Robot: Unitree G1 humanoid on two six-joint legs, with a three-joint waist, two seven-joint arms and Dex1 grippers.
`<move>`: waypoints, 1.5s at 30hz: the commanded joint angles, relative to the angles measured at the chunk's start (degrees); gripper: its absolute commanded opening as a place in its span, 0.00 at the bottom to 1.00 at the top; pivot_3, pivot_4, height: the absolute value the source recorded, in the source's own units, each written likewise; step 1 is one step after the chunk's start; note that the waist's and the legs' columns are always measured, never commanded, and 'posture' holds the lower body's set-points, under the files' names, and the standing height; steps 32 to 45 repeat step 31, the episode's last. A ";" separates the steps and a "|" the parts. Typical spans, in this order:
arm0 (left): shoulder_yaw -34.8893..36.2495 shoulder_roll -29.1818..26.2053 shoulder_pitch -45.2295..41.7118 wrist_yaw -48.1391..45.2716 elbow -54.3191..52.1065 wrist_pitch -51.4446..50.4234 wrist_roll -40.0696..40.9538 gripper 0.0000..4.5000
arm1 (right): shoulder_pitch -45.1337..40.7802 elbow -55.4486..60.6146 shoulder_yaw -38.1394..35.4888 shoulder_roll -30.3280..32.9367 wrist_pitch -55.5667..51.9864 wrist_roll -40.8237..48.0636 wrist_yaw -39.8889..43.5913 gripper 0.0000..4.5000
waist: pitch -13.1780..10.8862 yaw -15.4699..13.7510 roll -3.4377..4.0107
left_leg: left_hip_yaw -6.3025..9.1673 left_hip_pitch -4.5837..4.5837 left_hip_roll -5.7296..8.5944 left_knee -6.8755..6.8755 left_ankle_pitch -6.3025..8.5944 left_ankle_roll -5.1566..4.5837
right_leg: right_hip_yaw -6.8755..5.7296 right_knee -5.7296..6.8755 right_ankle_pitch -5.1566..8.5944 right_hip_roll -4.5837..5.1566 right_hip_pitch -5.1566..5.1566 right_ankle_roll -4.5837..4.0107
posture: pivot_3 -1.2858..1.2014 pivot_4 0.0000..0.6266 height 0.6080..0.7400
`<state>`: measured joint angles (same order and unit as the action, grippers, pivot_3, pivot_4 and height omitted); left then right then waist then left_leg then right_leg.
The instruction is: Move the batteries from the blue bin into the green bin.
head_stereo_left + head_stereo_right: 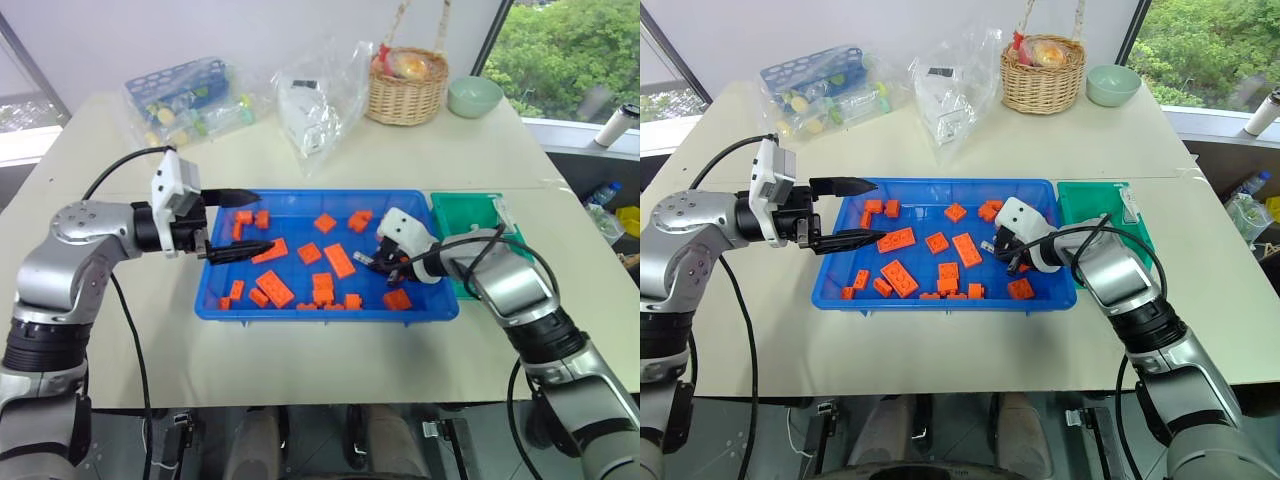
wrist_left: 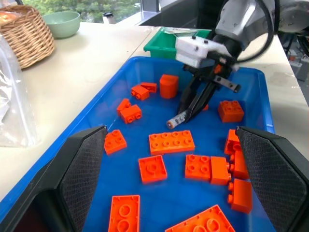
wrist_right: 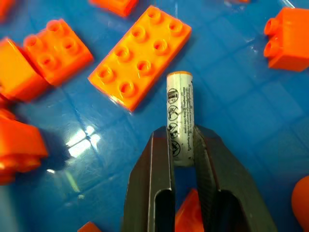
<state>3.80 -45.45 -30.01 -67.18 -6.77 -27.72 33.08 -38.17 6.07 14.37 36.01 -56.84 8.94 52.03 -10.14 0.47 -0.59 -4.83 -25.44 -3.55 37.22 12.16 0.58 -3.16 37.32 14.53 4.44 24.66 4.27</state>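
The right end effector (image 3: 183, 145) pinches a battery (image 3: 179, 116) by one end, low over the blue bin (image 1: 415, 305) among orange bricks (image 1: 339, 259), apparently for transfer to the green bin (image 1: 470, 212) alongside. The left end effector (image 1: 238, 222) hovers spread wide, empty, at the bin's left end.

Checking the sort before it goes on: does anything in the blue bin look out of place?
Yes: one battery among orange bricks in the blue bin. The right gripper is shut on it.
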 commanded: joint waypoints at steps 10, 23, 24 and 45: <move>1.71 -1.89 0.88 -2.70 2.29 2.31 -0.60 1.00 | 1.55 1.17 -23.20 22.67 -9.44 8.11 1.01 0.01 | 0.03 -1.04 -0.07 | -0.06 0.02 0.01 -0.08 0.03 -0.04 | -0.02 -0.20 0.01 0.07 -0.03 -0.02 | 0.52 0.24 0.97; 4.08 -6.56 -1.32 -6.24 11.10 4.06 -2.38 1.00 | 20.56 -3.78 -34.48 30.60 19.81 10.40 15.13 0.79 | 0.00 -1.26 -0.01 | -0.09 0.03 0.01 -0.07 0.03 -0.04 | 0.00 -0.20 0.02 0.05 -0.01 0.02 | 0.52 0.24 0.97; 4.59 -7.45 -1.26 -6.89 12.39 4.42 -2.55 1.00 | 22.42 -5.71 -35.94 31.88 23.22 10.68 18.38 0.79 | 0.00 -1.30 -0.02 | -0.08 0.02 0.02 -0.06 0.03 -0.04 | -0.01 -0.21 0.02 0.05 -0.03 0.03 | 0.52 0.24 0.97; 6.64 -11.82 -0.71 -9.79 20.25 9.22 -5.33 1.00 | 24.71 -24.35 -37.06 36.27 37.16 10.02 28.66 0.79 | 0.01 -0.84 -0.01 | -0.13 0.14 -0.02 0.00 0.03 -0.04 | -0.01 -0.20 0.12 0.07 -0.11 -0.13 | 0.52 0.24 0.97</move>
